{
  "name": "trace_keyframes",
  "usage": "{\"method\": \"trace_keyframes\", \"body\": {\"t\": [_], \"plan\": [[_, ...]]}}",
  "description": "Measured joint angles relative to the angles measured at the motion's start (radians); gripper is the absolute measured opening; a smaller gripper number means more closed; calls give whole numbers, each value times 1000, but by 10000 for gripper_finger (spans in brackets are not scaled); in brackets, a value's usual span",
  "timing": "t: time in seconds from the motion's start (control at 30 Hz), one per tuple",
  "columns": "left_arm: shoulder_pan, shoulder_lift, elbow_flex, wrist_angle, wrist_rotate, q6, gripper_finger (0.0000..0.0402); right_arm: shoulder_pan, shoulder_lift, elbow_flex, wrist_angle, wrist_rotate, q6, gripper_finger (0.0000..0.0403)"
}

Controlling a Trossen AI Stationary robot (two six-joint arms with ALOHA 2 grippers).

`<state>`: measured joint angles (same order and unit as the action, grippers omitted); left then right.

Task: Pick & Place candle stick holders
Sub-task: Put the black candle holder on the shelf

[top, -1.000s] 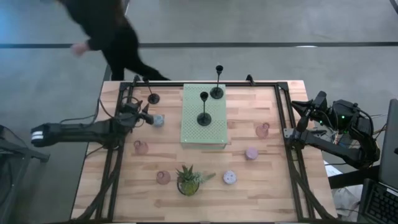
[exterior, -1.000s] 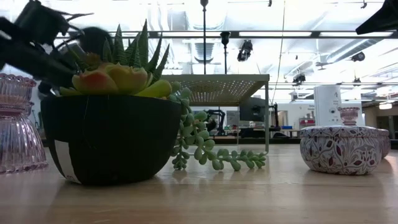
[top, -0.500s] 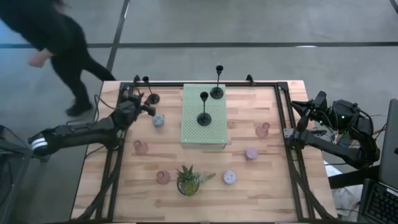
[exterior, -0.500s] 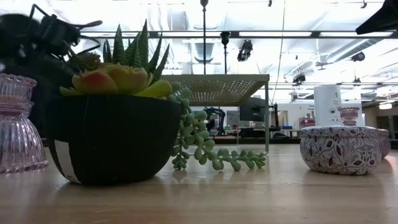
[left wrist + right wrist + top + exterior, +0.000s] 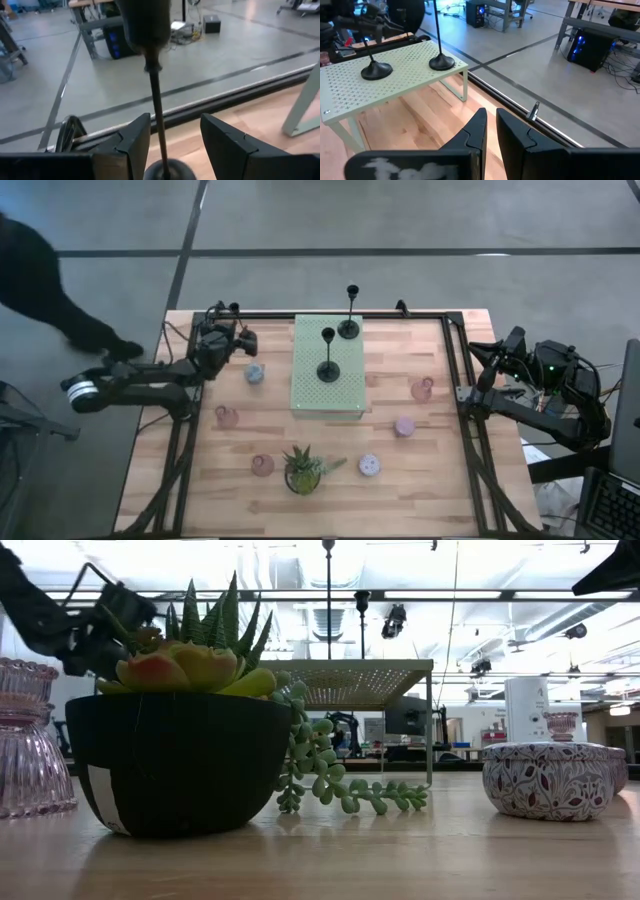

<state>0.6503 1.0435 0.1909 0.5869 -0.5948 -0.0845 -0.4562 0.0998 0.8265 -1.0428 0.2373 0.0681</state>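
One tall black candle stick holder [image 5: 245,335] stands on its disc base at the table's far left. My left gripper [image 5: 228,340] is open around it. In the left wrist view its stem [image 5: 156,105] rises between the two fingers [image 5: 134,142], nearer one of them; I cannot tell if it touches. Two more black holders [image 5: 348,326] [image 5: 328,368] stand on the green perforated stand [image 5: 305,395]. Squat pastel cups sit on the wood: blue [image 5: 255,372], pink [image 5: 227,416], pink [image 5: 262,465], lilac [image 5: 369,465], lilac [image 5: 404,425], pink [image 5: 422,389]. My right gripper [image 5: 491,127] is shut, at the table's right edge.
A potted succulent [image 5: 303,470] stands near the front edge, large in the low view [image 5: 180,740]. A black frame rail [image 5: 330,314] runs along the far edge just behind the left gripper. A person [image 5: 40,280] is on the floor beyond the table's far left corner.
My left gripper has swung from beside the blue cup toward the table's far edge and now has its fingers on either side of the far-left black holder's stem. The holder has stayed in place. The person has walked off to the left.
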Motion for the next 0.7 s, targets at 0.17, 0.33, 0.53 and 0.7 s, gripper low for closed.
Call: {"method": "trace_keyframes", "body": {"t": [0.17, 0.33, 0.53, 0.7], "plan": [[33, 90, 27, 77, 0, -13, 179, 0, 0, 0, 0, 0, 0, 34], [75, 158, 53, 137, 0, -23, 179, 0, 0, 0, 0, 0, 0, 34], [96, 192, 87, 132, 0, -23, 155, 0, 0, 0, 0, 0, 0, 34], [96, 172, 114, 116, 90, -12, 51, 0, 0, 0, 0, 0, 0, 34]]}}
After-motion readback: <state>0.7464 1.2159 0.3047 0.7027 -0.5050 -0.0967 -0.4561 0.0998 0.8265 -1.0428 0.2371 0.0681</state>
